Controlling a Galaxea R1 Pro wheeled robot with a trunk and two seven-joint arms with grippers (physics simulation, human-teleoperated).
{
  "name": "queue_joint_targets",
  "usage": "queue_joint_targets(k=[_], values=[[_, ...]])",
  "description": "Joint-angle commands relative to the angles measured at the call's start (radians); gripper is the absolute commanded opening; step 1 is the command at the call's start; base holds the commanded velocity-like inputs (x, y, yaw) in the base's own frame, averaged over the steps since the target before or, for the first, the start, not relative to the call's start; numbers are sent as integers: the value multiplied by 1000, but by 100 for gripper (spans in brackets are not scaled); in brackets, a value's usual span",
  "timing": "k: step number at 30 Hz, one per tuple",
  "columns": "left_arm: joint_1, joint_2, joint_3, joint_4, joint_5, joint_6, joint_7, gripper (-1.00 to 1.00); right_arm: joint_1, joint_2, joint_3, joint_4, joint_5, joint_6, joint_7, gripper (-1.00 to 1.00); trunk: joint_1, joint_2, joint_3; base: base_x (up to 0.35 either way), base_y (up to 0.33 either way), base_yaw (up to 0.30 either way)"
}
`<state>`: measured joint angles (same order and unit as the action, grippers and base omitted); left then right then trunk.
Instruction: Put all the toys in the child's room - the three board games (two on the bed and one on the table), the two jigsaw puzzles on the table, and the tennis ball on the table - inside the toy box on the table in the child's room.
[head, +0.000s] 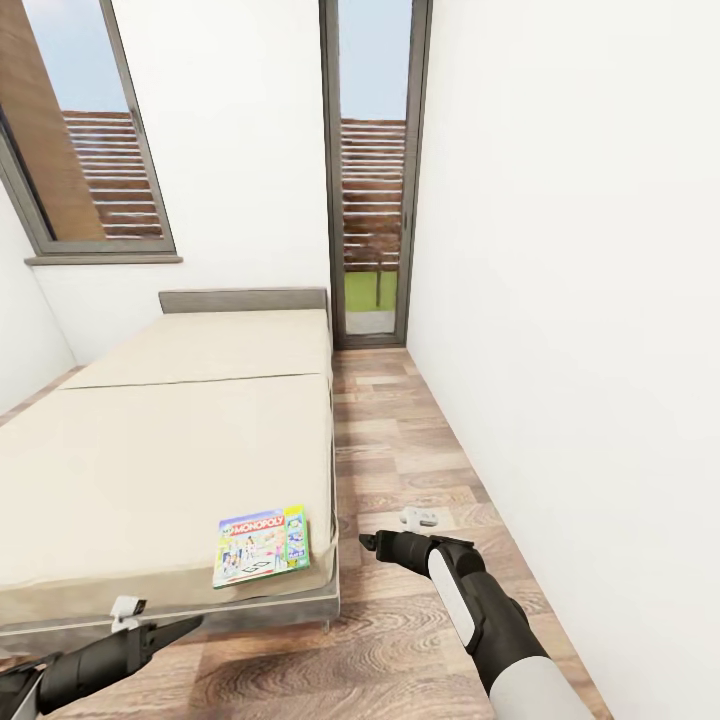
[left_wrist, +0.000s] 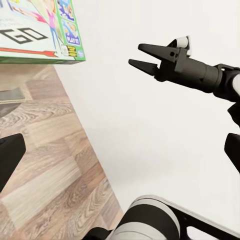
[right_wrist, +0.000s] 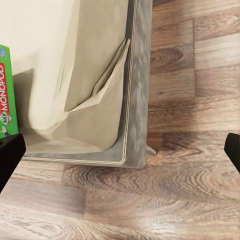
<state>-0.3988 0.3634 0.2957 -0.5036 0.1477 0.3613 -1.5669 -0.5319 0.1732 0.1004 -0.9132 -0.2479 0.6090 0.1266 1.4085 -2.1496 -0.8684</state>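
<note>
Room: white walls, wood-plank floor, a tall dark-framed window at the far end of the narrow aisle; the robot faces the foot of the bed.
Bed: the bed, plain beige mattress on a dark grey frame, takes up the left of the head view; its near corner sits just beside both arms.
Board game: the Monopoly box lies flat on the mattress close to the near right corner, near the edge but not overhanging as far as I can tell. Only this one game is in sight on the bed.
Right gripper: the right gripper hovers over the floor just beside the bed corner, apart from the box; its jaws stand wide open and hold nothing.
Left gripper: the left gripper points toward the bed frame below the mattress edge; its fingers look wide apart with nothing between them, but I cannot tell for certain.
Risk, bed corner: either arm reaching in low could strike the grey frame or snag the loose mattress cover at the corner.
Risk, flat box: the box lies flush on soft bedding, so a fingertip may fail to get under it and simply push it.
Risk, sliding off: a sideways nudge from the right could send the box over the nearby edge onto the floor.
Risk, arm crossing: both grippers converge on one small area and could collide.
Risk, wall: the aisle is tight, so the right elbow may brush the wall.
</note>
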Motion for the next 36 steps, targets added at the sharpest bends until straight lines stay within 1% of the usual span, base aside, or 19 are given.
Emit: queue_joint_targets(k=[1,5,17,25,27,28,31,32,36], values=[[0,0,1,0,0,9,-4,100,0,0,-1,-1,1,5,2,100,0,0,-1,0,0,0],[0,1,2,1,0,4,-4,100,0,0,-1,-1,1,5,2,100,0,0,-1,0,0,0],[0,4,6,2,2,3,-4,100,0,0,-1,-1,1,5,3,100,46,-84,-39,0,0,0],[-7,20,15,2,7,26,-4,100,0,-1,-1,-5,-4,0,6,100,77,-140,-64,0,0,0],[-10,22,22,2,8,47,-4,100,0,-2,-1,-6,-6,1,7,100,84,-154,-70,0,0,0],[-13,23,33,2,8,79,-4,100,0,-3,-1,-8,-6,1,7,100,88,-161,-73,0,0,0],[-16,24,56,2,8,144,-4,100,0,-4,-1,-11,-8,1,9,100,100,-182,-82,0,0,0],[-18,25,73,2,8,186,-4,100,1,-5,-1,-12,-9,1,10,100,103,-189,-86,0,0,0],[-20,26,114,2,8,239,-4,100,2,-5,-2,-14,-9,1,13,100,119,-217,-98,0,0,0]])
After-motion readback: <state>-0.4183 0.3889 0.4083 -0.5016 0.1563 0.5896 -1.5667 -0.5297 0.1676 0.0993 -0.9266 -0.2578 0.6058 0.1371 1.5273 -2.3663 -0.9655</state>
